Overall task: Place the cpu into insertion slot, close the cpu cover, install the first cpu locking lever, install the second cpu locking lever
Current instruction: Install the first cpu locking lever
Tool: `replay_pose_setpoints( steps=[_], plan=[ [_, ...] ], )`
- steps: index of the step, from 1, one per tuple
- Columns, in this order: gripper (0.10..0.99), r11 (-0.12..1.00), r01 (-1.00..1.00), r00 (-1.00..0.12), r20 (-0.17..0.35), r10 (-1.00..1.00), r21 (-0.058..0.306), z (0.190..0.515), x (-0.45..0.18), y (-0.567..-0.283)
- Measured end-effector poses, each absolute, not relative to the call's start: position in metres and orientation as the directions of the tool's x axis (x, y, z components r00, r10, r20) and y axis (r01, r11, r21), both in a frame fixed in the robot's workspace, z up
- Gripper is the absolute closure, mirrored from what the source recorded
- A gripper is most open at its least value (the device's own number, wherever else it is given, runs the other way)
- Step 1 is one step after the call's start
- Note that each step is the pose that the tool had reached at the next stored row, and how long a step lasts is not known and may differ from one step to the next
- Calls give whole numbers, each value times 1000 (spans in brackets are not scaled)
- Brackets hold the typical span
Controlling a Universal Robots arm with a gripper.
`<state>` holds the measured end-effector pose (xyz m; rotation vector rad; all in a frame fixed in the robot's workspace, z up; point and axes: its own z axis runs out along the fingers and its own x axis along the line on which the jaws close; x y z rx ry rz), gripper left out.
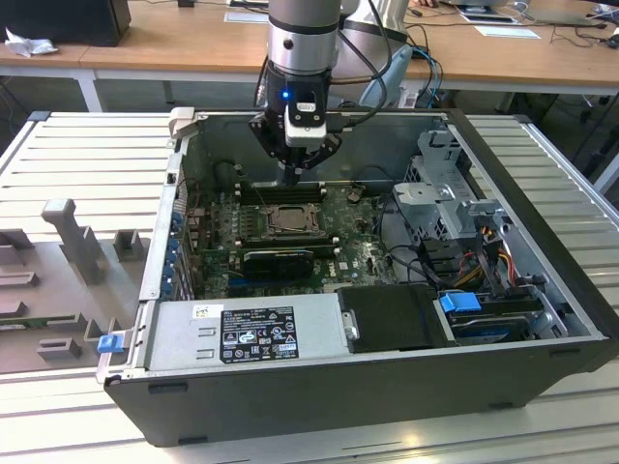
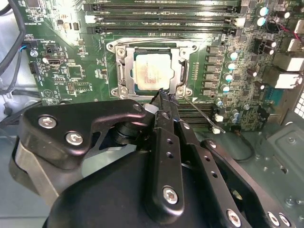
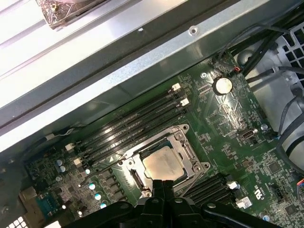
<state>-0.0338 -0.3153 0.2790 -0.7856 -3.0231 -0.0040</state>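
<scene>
The cpu (image 2: 151,72) lies flat in the insertion slot (image 2: 115,46), its pale metal top showing through the window of the cpu cover (image 2: 182,66), which lies down over it. A thin wire locking lever (image 2: 204,114) sticks out sideways from the socket's corner. My gripper (image 2: 164,98) is shut with nothing in it, its tips at the socket's edge near that lever's pivot. In the first wrist view the gripper (image 3: 164,184) hovers at the cpu's (image 3: 161,164) edge. In the exterior view the gripper (image 1: 290,177) hangs just above the socket (image 1: 287,220).
Long black memory slots (image 2: 161,19) run beside the socket. A black card (image 1: 280,259) sits on its other side. The power supply (image 1: 247,333), drive cage (image 1: 455,203) and cables (image 1: 484,261) crowd the case. A grey fixture (image 1: 73,237) stands at the exterior view's left.
</scene>
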Motion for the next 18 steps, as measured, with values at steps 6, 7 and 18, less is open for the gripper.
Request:
replay_pose_setpoints(
  steps=[6, 7, 18],
  plan=[
    [980, 883, 469, -883, 18, 469, -2, 279, -34, -315],
    [980, 885, 466, -885, 18, 466, -2, 279, -34, -315],
    [980, 907, 421, -907, 18, 421, -2, 279, -34, -315]
  ],
)
